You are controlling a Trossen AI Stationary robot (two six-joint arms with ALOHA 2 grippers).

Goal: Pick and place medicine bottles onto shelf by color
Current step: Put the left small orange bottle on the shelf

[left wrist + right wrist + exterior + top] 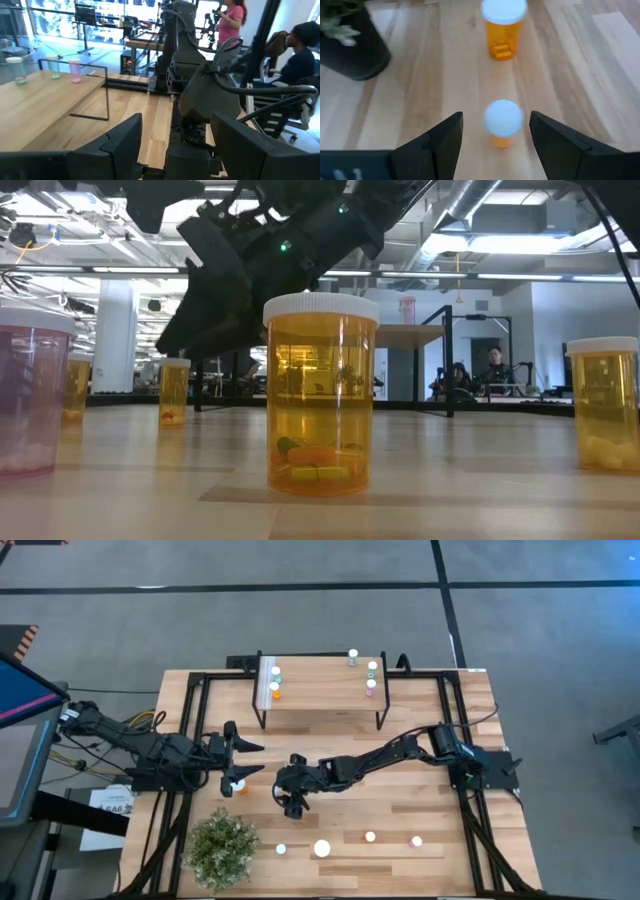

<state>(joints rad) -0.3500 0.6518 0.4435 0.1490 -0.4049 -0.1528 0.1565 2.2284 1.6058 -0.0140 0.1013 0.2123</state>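
Wood-plank table [420,810], grey floor [540,630]; office room behind, seated people [492,370].

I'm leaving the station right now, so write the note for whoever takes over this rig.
Left gripper: open, empty, over the table in front of the shelf, with an orange bottle standing beside it.
Right gripper: open, mid-table, lined up on a small orange bottle but not closed on it. A larger orange bottle stands beyond.
Done: five bottles on the shelf, two at one end and three at the other. One end holds teal, green and pink.
Left: the bottle by the left gripper, plus four along the front edge beside the plant.
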